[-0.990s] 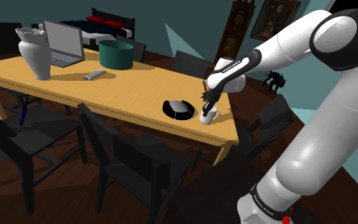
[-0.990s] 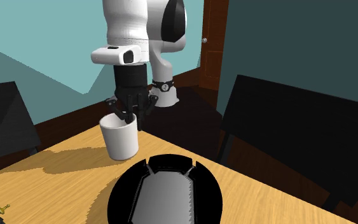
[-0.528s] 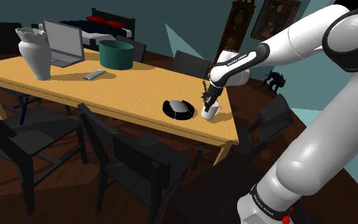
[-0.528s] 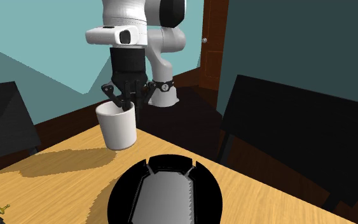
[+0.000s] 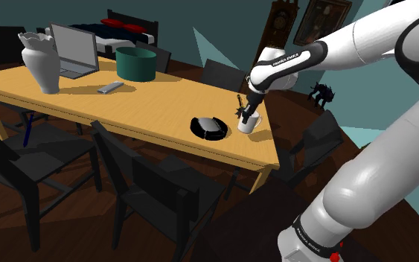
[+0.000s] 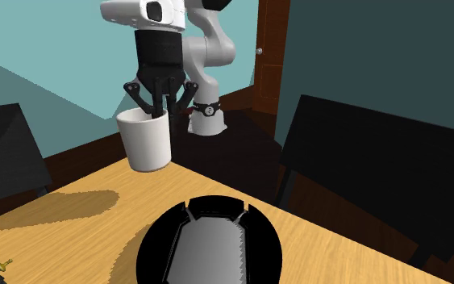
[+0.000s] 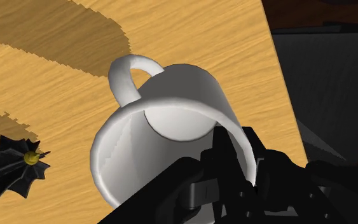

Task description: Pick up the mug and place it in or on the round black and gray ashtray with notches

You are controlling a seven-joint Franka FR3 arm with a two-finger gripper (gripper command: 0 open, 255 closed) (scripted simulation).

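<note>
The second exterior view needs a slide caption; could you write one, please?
Black gripper holds the white mug by its rim above the table, beyond the notched black-and-grey ashtray.

Arm (image 5: 364, 41) arcs from the shoulder view's lower right up and over to upper centre, with the wrist pointing straight down. I see the gripper (image 6: 167, 113) upper left in the second exterior view, fingers (image 7: 234, 159) pinched on the mug (image 6: 146, 139) rim.
</note>
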